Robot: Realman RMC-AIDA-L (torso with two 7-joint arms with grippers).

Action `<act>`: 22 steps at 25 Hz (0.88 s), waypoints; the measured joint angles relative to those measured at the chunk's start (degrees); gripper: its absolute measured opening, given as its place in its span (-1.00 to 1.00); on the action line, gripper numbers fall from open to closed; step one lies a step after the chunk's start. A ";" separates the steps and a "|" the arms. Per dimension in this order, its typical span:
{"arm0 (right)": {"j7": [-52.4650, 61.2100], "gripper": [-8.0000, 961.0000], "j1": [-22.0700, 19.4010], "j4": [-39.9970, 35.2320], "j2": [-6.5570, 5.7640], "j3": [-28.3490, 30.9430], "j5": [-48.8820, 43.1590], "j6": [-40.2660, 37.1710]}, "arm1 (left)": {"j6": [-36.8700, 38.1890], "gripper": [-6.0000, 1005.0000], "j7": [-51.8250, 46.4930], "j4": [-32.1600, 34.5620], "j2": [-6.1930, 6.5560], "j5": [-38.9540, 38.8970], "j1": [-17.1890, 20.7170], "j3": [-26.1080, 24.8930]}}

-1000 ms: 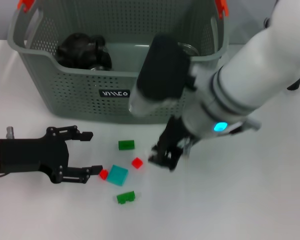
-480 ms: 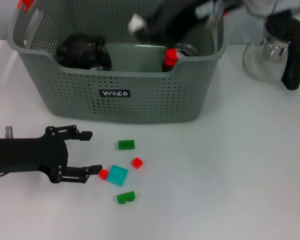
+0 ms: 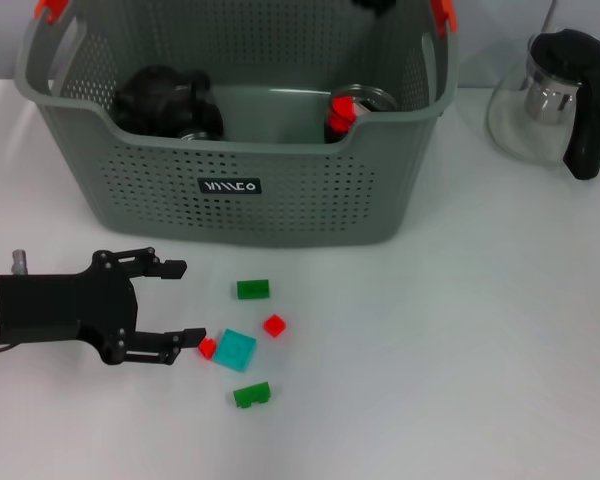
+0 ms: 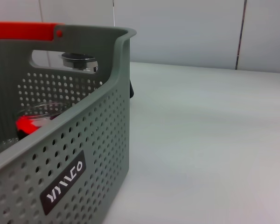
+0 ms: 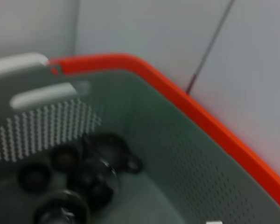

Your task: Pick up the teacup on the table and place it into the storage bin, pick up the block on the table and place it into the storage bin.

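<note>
Left gripper (image 3: 175, 305) hovers low over the table (image 3: 460, 350) at the far left, fingers spread wide and holding nothing — from overhead the lower fingertip (image 3: 194, 337) appears next to a small red block (image 3: 208, 348).

Next to it sits the block cluster: a teal block (image 3: 236, 350) just beside the small red one, a green block (image 3: 253, 289) farther back, another red block (image 3: 274, 325) to the right, and a second green block (image 3: 251, 394) nearest the robot. All loose on the table, none in the bin.

Behind them stands the storage bin (image 3: 230, 205), with a black object (image 3: 168, 100) at its left end and a glass piece with a red part (image 3: 345, 108) at its right end — could be the teacup, cannot confirm.

Right gripper is barely in view, a dark sliver at the top edge above the bin's back wall; whether it is open or clenched cannot be told. Its wrist view looks down into the bin.

Far right, a glass pot with black handle (image 3: 560, 95) stands on the table.

Judgement: the block step has not begun. The next move calls for the left gripper to centre one block between its fingers, close, lift, and carry it over the bin's front rim.
</note>
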 joint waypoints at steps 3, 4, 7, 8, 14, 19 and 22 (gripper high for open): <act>-0.04 -0.64 1.16 3.68 0.03 -0.24 -1.25 1.77 | 0.00 0.69 0.00 0.01 0.00 -0.03 0.00 0.00; -0.04 -0.64 1.69 5.50 0.05 -0.35 -1.85 2.52 | 0.00 0.69 0.00 0.01 0.00 -0.04 0.00 -0.03; 0.00 -0.64 2.78 10.43 0.08 -0.40 -3.40 5.12 | 0.00 0.69 0.00 0.01 0.00 -0.05 0.00 -0.09; 0.00 -0.64 2.78 10.43 0.08 -0.40 -3.40 5.12 | 0.00 0.69 0.00 0.01 0.00 -0.05 0.00 -0.08; -0.32 -0.64 2.64 14.06 0.06 -0.95 -3.57 8.30 | -0.14 0.69 -0.05 0.01 0.00 0.03 0.00 -0.11; -0.58 -0.63 2.86 15.12 0.05 -1.30 -3.62 8.58 | -0.11 0.69 -0.26 0.01 0.05 -0.02 -0.15 -0.08; 0.31 -0.63 2.88 14.73 0.05 -1.03 -3.62 8.72 | -0.10 0.69 -0.31 0.01 0.07 -0.03 -0.17 -0.09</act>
